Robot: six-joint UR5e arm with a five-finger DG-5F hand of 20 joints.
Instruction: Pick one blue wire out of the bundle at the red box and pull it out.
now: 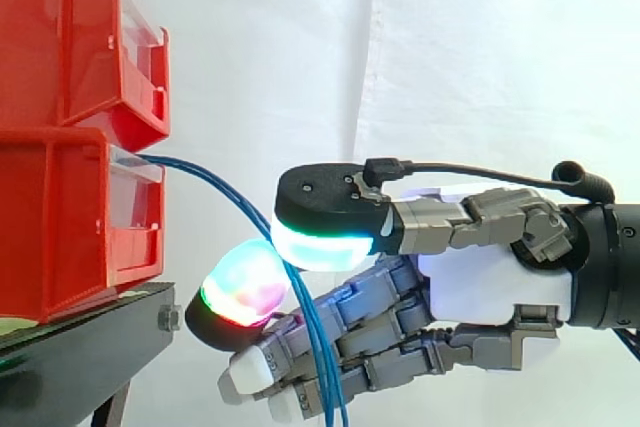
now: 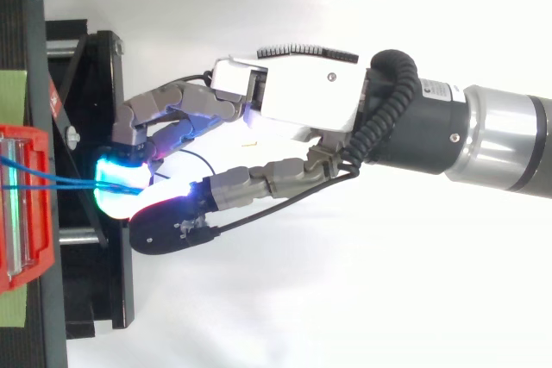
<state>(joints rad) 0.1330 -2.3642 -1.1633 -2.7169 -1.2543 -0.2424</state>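
A robotic hand (image 1: 495, 282) pinches blue wires (image 1: 235, 197) at a stack of red bins, its thumb pad (image 1: 320, 242) pressed against one finger pad (image 1: 245, 287) with the strands caught between them. How many strands the pinch holds cannot be told.

Seen level from the side, the wires leave the front of the lower red bin (image 1: 60, 227) by its clear plastic label holder (image 1: 135, 197). They arc down to the right, pass between the two glowing pads and hang on below the hand's lower fingers (image 1: 245, 377). Those fingers are white-tipped, lie close together and are gently curled. The upper red bin (image 1: 60, 37) sits stacked on the lower one, both on a black stand (image 1: 80, 347) before a white curtain (image 1: 480, 47).

From above, the wires (image 2: 60, 182) appear instead as thin, nearly straight lines running from the bin's rim (image 2: 26, 135) across the stand (image 2: 78, 299) into a cyan glow at the fingertips. This view also shows the hand's white shell (image 2: 293, 96) and the arm's black and silver wrist (image 2: 492, 140).

The bins are glossy moulded plastic with angled fronts. The pads are rounded, translucent domes in black caps, lit cyan, green and red. The fingers are grey jointed metal.
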